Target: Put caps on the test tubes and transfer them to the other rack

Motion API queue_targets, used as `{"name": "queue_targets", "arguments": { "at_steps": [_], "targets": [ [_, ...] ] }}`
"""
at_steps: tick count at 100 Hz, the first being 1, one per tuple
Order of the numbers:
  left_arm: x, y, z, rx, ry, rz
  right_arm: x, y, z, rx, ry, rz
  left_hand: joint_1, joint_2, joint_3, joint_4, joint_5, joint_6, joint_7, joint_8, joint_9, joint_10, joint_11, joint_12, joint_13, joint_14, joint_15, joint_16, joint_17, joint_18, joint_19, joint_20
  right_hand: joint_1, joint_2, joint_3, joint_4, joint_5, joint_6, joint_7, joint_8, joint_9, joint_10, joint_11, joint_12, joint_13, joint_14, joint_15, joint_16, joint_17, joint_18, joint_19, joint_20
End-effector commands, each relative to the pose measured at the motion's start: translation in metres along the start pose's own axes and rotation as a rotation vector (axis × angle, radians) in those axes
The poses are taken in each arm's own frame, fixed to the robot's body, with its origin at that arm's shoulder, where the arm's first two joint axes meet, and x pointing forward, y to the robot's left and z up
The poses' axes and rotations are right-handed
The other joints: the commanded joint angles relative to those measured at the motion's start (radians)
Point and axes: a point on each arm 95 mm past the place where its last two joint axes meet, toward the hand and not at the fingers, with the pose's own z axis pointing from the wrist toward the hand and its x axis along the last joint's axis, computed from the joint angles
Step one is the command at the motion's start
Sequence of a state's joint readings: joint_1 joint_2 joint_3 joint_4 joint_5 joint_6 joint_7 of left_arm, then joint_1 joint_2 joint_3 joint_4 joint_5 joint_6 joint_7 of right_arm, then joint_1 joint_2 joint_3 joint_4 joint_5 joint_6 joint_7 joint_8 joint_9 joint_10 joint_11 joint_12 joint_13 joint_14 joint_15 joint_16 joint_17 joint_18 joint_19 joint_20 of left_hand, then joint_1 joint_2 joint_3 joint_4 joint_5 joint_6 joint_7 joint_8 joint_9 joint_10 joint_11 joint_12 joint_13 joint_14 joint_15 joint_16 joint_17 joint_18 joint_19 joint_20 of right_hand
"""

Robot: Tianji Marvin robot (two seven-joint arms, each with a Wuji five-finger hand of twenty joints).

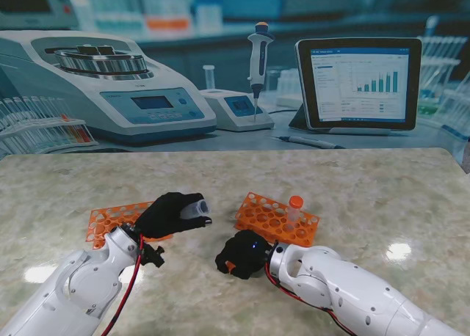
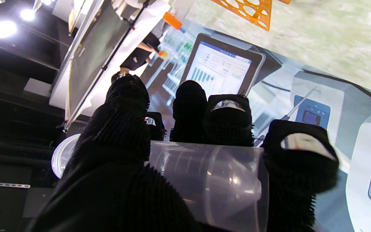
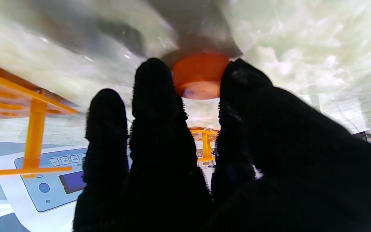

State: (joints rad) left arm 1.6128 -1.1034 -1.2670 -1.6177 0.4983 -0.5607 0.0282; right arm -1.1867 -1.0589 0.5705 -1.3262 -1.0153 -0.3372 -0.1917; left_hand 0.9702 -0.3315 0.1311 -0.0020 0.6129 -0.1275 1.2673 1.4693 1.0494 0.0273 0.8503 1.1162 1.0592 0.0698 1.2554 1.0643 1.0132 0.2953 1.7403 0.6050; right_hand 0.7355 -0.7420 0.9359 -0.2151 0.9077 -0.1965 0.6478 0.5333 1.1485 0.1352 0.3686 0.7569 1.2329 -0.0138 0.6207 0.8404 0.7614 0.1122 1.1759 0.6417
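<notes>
Tube [image 1: 195,207] in left robot hand [image 1: 170,214], seemingly uncapped.

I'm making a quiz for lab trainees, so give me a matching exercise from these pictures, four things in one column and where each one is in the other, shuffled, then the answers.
Things
1. clear test tube
2. loose orange cap
3. capped tube
4. left rack

Places
A. standing in the right rack
B. partly hidden beneath the left hand
C. lying sideways in the left hand
D. on the table at the fingers of the right hand

Pairs: 1-C, 2-D, 3-A, 4-B
</notes>
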Motion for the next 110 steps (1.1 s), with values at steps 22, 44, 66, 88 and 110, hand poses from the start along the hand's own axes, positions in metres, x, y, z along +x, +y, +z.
{"name": "queue_targets", "arguments": {
  "at_steps": [22, 44, 66, 88, 110],
  "targets": [
    [0.0, -0.001, -0.001, 0.001, 0.0, 0.0, 0.005, 0.004, 0.0, -0.019, 0.003, 0.003, 0.006, 0.041, 0.01, -0.012, 0.014, -0.055, 0.072, 0.044, 0.004, -0.031, -0.005, -0.01, 0.012, -0.016, -0.008, -0.012, 0.017, -0.029, 0.087, -0.023, 0.173, 0.029, 0.19, 0.053, 0.042, -0.004, 0.009, 0.03, 0.11, -0.168, 0.089, 0.018, 0.026, -0.041, 0.023, -0.015, 0.011, -0.014, 0.014, -0.014],
    [0.0, -0.001, -0.001, 0.001, 0.001, 0.0, 0.005, 0.007, -0.001, -0.03, 0.0, 0.005, 0.005, 0.042, 0.011, -0.012, 0.014, -0.055, 0.072, 0.044, 0.004, -0.031, -0.005, -0.01, 0.012, -0.016, -0.008, -0.012, 0.017, -0.029, 0.087, -0.023, 0.174, 0.027, 0.192, 0.052, 0.045, -0.005, 0.007, 0.035, 0.113, -0.172, 0.091, 0.018, 0.025, -0.04, 0.024, -0.015, 0.011, -0.015, 0.012, -0.015],
    [0.0, -0.001, -0.001, 0.001, 0.001, 0.0, 0.005, 0.011, -0.002, -0.045, -0.007, 0.005, 0.006, 0.043, 0.011, -0.012, 0.013, -0.055, 0.072, 0.044, 0.004, -0.032, -0.005, -0.01, 0.012, -0.016, -0.008, -0.012, 0.017, -0.029, 0.087, -0.023, 0.174, 0.025, 0.193, 0.051, 0.046, -0.006, 0.005, 0.038, 0.113, -0.175, 0.091, 0.018, 0.024, -0.04, 0.025, -0.016, 0.012, -0.015, 0.012, -0.015],
    [0.0, -0.001, -0.002, 0.002, 0.002, 0.0, 0.007, 0.016, -0.005, -0.063, -0.01, 0.004, 0.005, 0.042, 0.01, -0.012, 0.013, -0.056, 0.071, 0.043, 0.005, -0.031, -0.005, -0.01, 0.012, -0.016, -0.008, -0.012, 0.017, -0.029, 0.087, -0.023, 0.174, 0.023, 0.195, 0.051, 0.048, -0.007, 0.005, 0.041, 0.114, -0.174, 0.093, 0.019, 0.025, -0.039, 0.027, -0.015, 0.012, -0.014, 0.013, -0.015],
    [0.001, -0.001, -0.002, 0.001, 0.003, 0.001, 0.008, 0.022, -0.008, -0.082, -0.015, 0.0, 0.004, 0.043, 0.01, -0.012, 0.013, -0.056, 0.071, 0.043, 0.004, -0.032, -0.006, -0.01, 0.012, -0.016, -0.008, -0.012, 0.017, -0.029, 0.087, -0.023, 0.174, 0.023, 0.195, 0.051, 0.049, -0.006, 0.005, 0.044, 0.116, -0.176, 0.095, 0.02, 0.026, -0.041, 0.029, -0.015, 0.012, -0.014, 0.013, -0.014]
  ]
}}
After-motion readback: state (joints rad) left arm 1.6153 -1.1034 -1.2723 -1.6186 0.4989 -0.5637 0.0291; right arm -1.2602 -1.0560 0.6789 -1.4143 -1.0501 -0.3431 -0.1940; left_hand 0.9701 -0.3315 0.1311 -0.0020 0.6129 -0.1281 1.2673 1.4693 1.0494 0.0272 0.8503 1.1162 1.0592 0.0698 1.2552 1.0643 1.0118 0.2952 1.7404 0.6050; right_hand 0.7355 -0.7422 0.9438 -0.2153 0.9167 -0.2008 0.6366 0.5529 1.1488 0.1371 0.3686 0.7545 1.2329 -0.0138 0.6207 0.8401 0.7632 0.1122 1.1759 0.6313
